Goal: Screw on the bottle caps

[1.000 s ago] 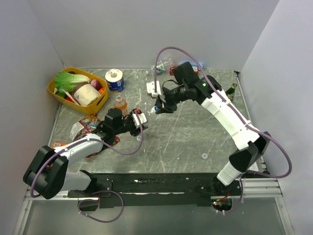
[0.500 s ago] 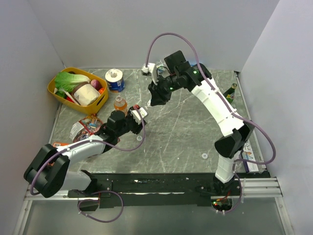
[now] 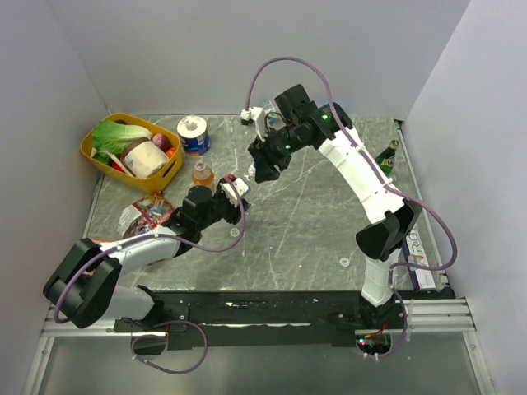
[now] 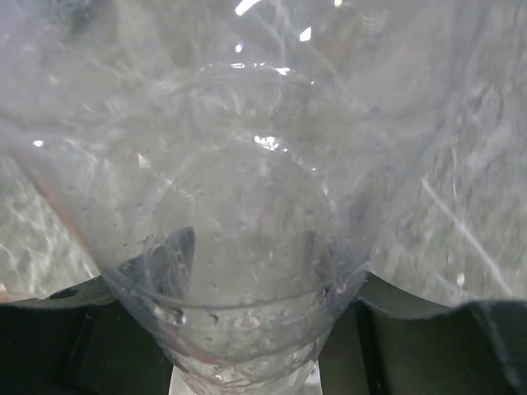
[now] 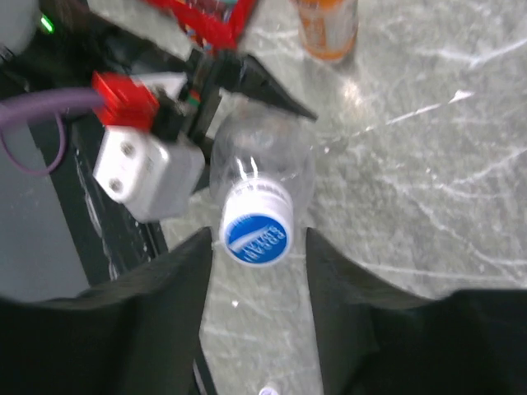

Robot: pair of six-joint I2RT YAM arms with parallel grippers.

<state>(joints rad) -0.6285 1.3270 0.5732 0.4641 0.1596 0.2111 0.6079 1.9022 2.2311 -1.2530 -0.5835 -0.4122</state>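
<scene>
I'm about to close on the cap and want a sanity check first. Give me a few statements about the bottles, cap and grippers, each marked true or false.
1. The left gripper holds the clear plastic water bottle. True.
2. A round blue-and-white cap sits on that bottle's neck. True.
3. The right gripper is clamped on the cap. False: its jaws are open, with a gap on each side of the cap.
4. The clear bottle of orange drink lies on its side. False: it stands upright on the table.
5. The dark green glass bottle is in the yellow basket. False: it is at the table's right edge.
</scene>
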